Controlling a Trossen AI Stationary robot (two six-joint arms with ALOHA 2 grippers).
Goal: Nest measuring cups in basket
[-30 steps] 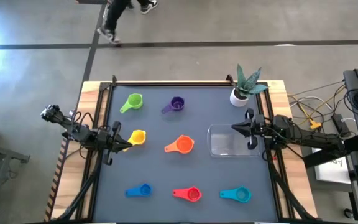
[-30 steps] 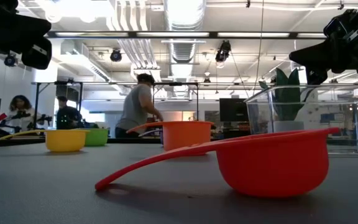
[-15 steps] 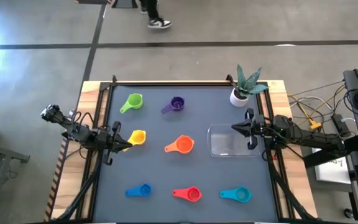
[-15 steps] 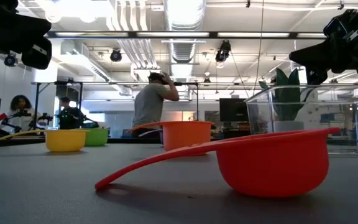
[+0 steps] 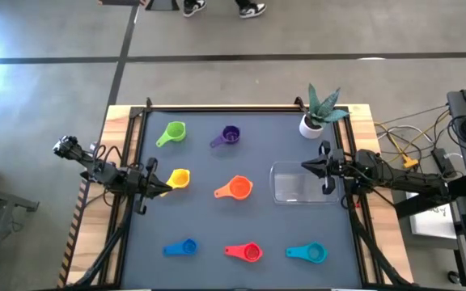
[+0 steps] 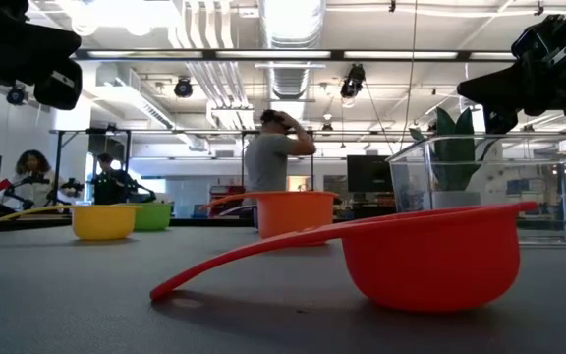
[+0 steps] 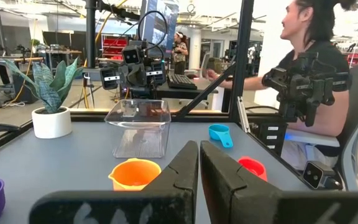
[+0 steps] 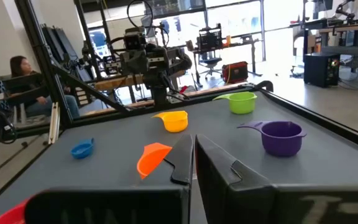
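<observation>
Seven measuring cups rest upright on their bases on the dark mat: green [image 5: 172, 132], purple [image 5: 229, 136], yellow [image 5: 179, 179], orange [image 5: 236, 188], blue [image 5: 184, 247], red [image 5: 247, 252] and teal [image 5: 310, 253]. The clear basket [image 5: 302, 183] stands empty at the right. My left gripper [image 5: 167, 185] is shut and held level, well above the table, over the yellow cup's handle side. My right gripper [image 5: 306, 166] is shut and level, raised over the basket's far right part. Both hold nothing, as the wrist views show for the left gripper [image 7: 199, 163] and the right gripper [image 8: 193, 155].
A white pot with a plant [image 5: 312, 124] stands at the far right corner, behind the basket. Raised rails [image 5: 241, 107] frame the mat. People move in the room beyond the table; one sits close behind the right arm [image 7: 319, 68].
Both arms and all cups have kept still. A person in the room beyond the table's far edge has walked toward the right.
</observation>
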